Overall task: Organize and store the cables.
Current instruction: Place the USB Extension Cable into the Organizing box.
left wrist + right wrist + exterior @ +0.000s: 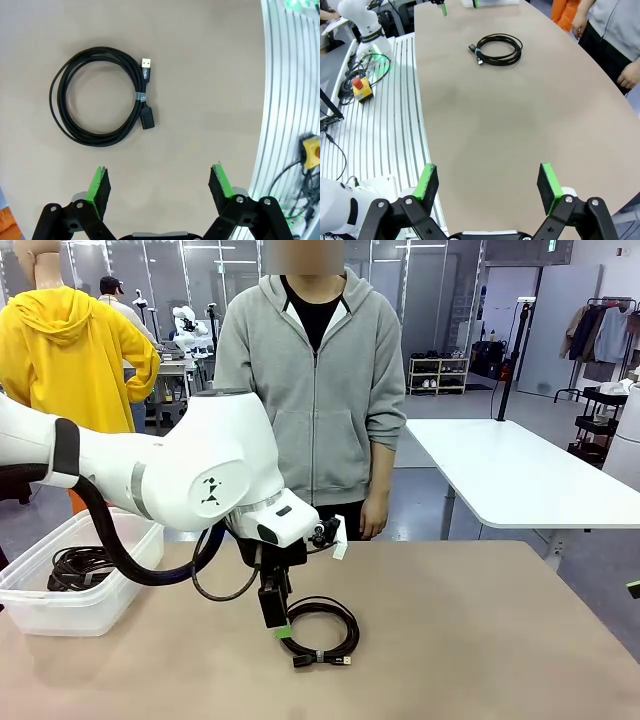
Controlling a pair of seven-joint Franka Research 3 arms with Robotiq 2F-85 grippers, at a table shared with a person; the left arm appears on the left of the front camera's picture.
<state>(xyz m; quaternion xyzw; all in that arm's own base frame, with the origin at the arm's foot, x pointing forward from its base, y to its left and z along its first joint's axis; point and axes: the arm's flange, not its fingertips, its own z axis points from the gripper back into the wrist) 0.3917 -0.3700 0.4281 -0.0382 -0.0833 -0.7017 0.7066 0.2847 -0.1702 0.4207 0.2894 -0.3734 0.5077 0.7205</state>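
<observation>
Your main risk is coming down off-centre: the coiled cable (97, 96) lies ahead of the left gripper (159, 187) and off to one side of its fingers in the left wrist view, not between them, so a straight descent from here would likely close on bare table (210, 75) or catch only one strand of the loop. Catch a single strand and the coil may unwind as you lift, since only the small tie (141, 95) near the plugs binds it; the USB plug end sticks out just past that tie and could snag a pad. The cable is flat and low, so your fingertips will probably have to come right down to the tabletop, and pushing too hard could scrape it. The left gripper's jaws stand wide apart, holding and touching nothing. The right gripper (489, 182) is likewise spread fully and empty, hanging over bare table with the coil well ahead of it. More cables already sit in the clear bin (120, 550) off to the left arm's side.
</observation>
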